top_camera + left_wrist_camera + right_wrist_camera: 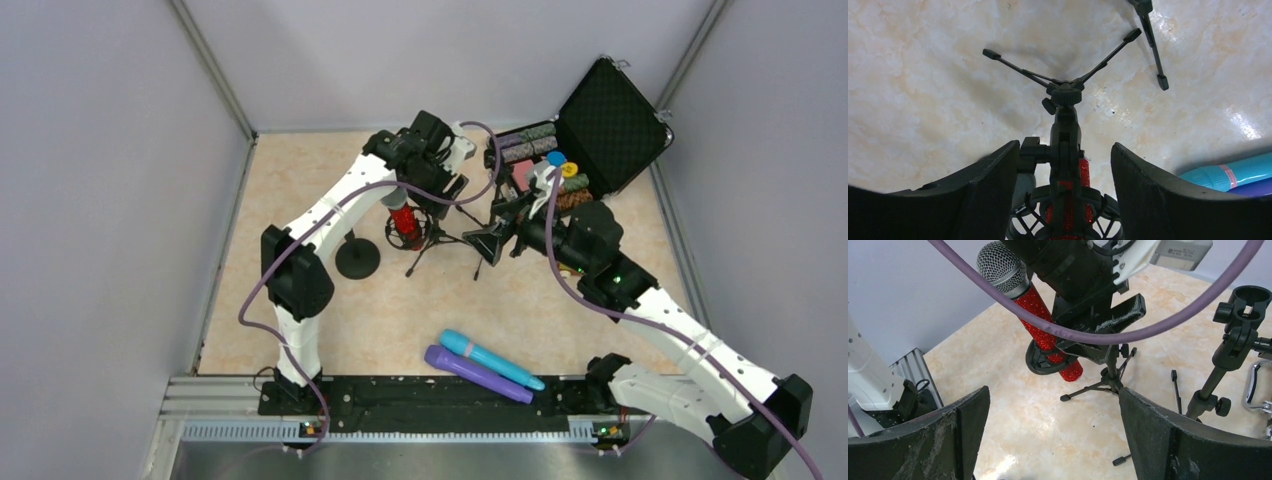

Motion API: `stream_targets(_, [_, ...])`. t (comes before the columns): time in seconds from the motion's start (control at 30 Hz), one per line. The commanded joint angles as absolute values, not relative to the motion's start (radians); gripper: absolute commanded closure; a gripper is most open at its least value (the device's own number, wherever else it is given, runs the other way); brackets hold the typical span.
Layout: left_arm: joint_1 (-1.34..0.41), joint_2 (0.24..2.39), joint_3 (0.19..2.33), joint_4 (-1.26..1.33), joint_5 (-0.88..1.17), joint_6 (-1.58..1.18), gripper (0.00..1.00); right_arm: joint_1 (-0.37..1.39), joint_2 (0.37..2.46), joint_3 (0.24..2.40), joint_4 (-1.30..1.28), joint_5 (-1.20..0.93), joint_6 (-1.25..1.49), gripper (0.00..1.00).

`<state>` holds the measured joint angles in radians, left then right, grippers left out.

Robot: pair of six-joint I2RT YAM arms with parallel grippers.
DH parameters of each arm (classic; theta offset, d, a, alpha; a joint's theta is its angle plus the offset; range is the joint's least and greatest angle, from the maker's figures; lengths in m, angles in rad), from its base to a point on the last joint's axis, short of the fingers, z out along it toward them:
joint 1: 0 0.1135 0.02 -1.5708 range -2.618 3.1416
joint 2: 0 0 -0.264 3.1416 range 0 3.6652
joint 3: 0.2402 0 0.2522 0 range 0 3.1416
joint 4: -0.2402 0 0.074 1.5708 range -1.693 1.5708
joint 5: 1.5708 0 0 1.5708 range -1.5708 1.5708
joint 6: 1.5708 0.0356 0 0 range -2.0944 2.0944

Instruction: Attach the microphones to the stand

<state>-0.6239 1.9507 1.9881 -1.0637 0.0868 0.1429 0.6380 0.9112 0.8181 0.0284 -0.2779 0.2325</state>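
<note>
Frankly, with the glittery red silver-headed microphone (1045, 320) tilted in the small black tripod stand's (1063, 95) cradle and both our left gripper (1065, 150), astride it, and right gripper (1053, 395) open, we risk a finger snagging and toppling that stand.

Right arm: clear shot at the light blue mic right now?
Likely yes: light blue microphone lies uncovered; right end effector is open, empty. But purple microphone lies against its near side, so grasp room looks tight.
</note>
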Motion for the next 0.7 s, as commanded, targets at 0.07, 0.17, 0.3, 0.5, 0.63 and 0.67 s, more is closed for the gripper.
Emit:
stream_targets(0.07, [-0.63,1.97,2.022,-1.06,0.036,0.172,0.34,0.624,0.892,0.822,0.052,-0.273,0.238,0.04])
stream_targets(0.17, [-0.629,1.977,2.023,-1.06,0.037,0.178,0.46,0.622,0.893,0.821,0.049,-0.273,0.237,0.04])
stream_targets(0.3, [-0.63,1.981,2.022,-1.068,0.037,0.191,0.68,0.622,0.897,0.819,0.048,-0.273,0.233,0.04])
stream_targets(0.5, [-0.629,1.975,2.035,-1.085,0.029,0.187,1.0,0.621,0.907,0.8,0.064,-0.283,0.225,0.04])
stream_targets(0.63, [-0.63,1.964,2.062,-1.113,0.039,0.186,1.0,0.622,0.915,0.765,0.128,-0.32,0.228,0.04])
stream_targets(0.67, [-0.631,1.961,2.066,-1.12,0.039,0.187,1.0,0.621,0.922,0.758,0.141,-0.334,0.23,0.05])
